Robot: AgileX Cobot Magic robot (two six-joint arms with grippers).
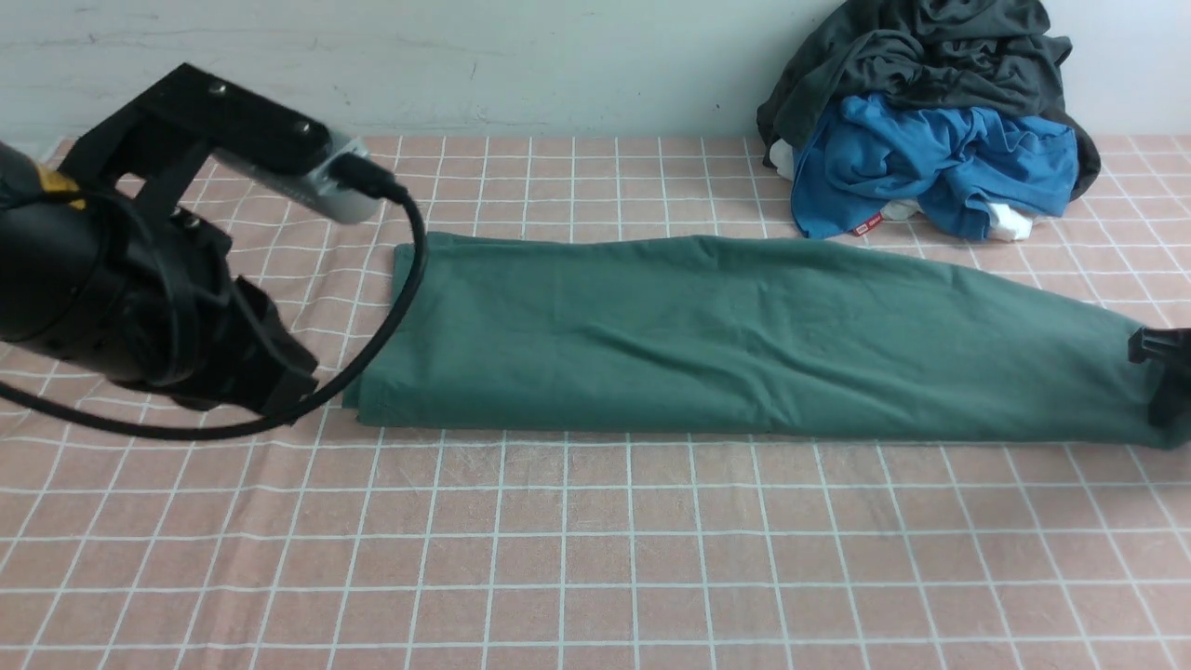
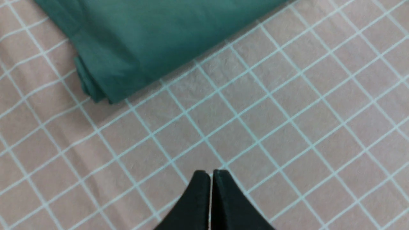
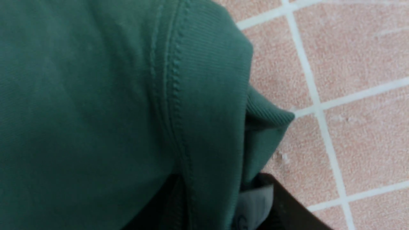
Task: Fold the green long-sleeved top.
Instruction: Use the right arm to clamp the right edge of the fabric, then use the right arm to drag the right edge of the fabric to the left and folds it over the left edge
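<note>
The green long-sleeved top (image 1: 726,335) lies folded into one long band across the checked tablecloth, running left to right. My left gripper (image 2: 211,172) is shut on nothing and hovers over bare cloth, just off the band's left end corner (image 2: 96,92). In the front view this gripper (image 1: 279,391) sits beside the band's left edge. At the band's right end my right gripper (image 1: 1163,381) reaches in from the frame edge. Its jaws (image 3: 220,191) stand either side of the ribbed hem (image 3: 211,80), and green fabric fills the gap between them.
A crumpled pile sits at the back right against the wall: a dark charcoal garment (image 1: 930,46) on top of a bright blue one (image 1: 930,158). The pink checked tablecloth (image 1: 595,558) stretches in front of the band. The left arm's cable (image 1: 391,307) hangs over the band's left end.
</note>
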